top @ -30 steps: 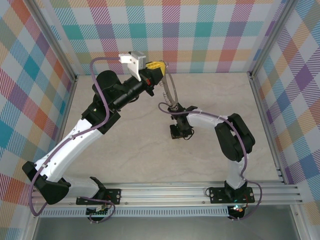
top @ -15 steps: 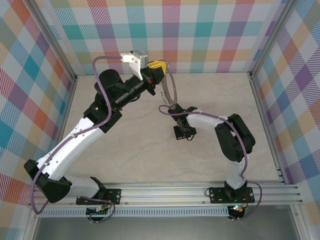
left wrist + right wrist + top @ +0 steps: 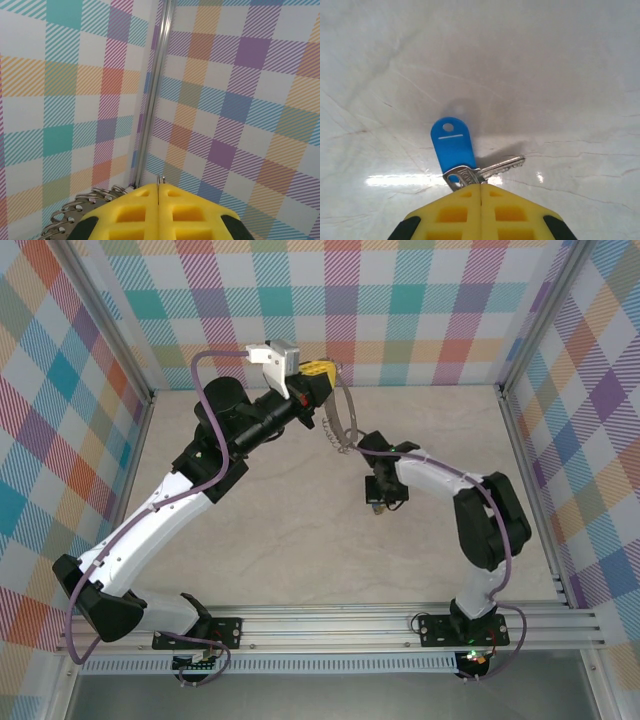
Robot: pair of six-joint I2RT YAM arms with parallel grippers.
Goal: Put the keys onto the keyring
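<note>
In the right wrist view a small silver key (image 3: 485, 171) with a blue plastic tag (image 3: 451, 145) hangs just above the marble table, its shadow behind it. My right gripper (image 3: 480, 186) is shut on the key's head, and seen from above it (image 3: 378, 502) points down at mid-table. My left gripper (image 3: 318, 371) is raised near the back wall and shut on the keyring (image 3: 349, 415), a large thin silver hoop with small loops (image 3: 335, 440) dangling. In the left wrist view the yellow fingers (image 3: 180, 210) pinch the hoop's wire (image 3: 159, 179), and loops (image 3: 75, 206) show at lower left.
Plaid walls (image 3: 420, 310) and aluminium frame posts (image 3: 525, 470) enclose the pale marble table (image 3: 270, 540). The hoop's lower end hangs close to my right arm's wrist (image 3: 375, 445). A corner post (image 3: 155, 90) stands right ahead of the left gripper.
My right gripper closed on the key and moved right and slightly back with it. The left arm shifted a little right, swinging the hoop with it.
</note>
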